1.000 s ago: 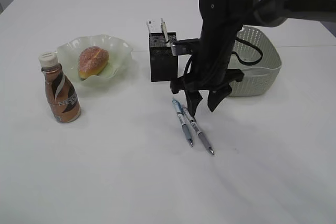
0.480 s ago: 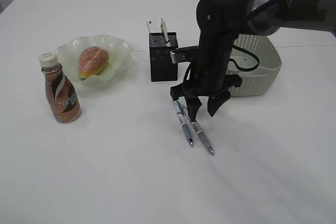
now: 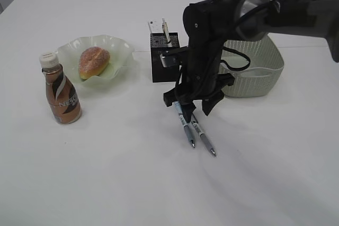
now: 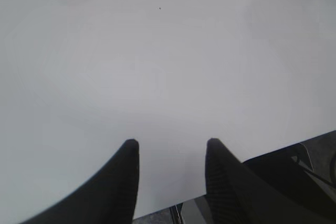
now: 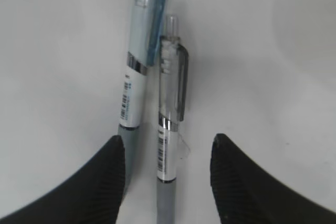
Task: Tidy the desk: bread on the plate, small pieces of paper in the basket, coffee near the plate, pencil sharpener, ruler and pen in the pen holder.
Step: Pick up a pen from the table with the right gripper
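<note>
Leftward and lower now, the right gripper [image 5: 168,169] hovers, fingers apart, over two light, stiff, slippery pens [image 5: 170,124]; grasp one mid-barrel.

White table [image 3: 132,183]: bottle [image 3: 61,89], pens [image 3: 193,125].
</note>
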Available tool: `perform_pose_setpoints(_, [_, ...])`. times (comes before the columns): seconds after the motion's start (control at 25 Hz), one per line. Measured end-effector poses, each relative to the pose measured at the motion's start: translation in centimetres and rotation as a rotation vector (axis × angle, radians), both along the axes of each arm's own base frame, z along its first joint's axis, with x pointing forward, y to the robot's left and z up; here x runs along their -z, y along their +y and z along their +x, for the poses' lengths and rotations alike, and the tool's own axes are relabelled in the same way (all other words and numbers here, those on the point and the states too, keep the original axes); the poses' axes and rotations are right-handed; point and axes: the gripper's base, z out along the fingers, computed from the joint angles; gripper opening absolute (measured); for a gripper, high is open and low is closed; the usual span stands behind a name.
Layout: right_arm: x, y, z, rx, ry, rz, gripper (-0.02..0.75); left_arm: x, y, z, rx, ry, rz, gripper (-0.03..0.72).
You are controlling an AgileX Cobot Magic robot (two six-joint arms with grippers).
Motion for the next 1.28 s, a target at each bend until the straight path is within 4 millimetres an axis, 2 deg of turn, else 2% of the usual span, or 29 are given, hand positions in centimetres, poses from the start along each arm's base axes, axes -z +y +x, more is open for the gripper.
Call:
perform_pose_setpoints(0.32, [0.1,0.2,0.0,0.006,-0.011,-0.011,0.415,0.0,0.1,0.0,0.001,0.005,0.014,0.307])
perform_pose_setpoints(0.64, [1.6,0.2,0.0,0.006,0.022,-0.028,0.414,0.1,0.1,-0.1,0.001,0.009,0.018,0.307])
perform_pose_setpoints(1.16, [1.7,-0.1,0.0,-0.002,0.027,-0.059,0.415,0.1,0.2,-0.1,0.001,0.009,0.025,0.307])
perform_pose_setpoints(1.28, [2.5,-0.2,-0.1,-0.003,0.06,-0.08,0.414,0.1,0.2,-0.1,0.001,0.009,0.025,0.307])
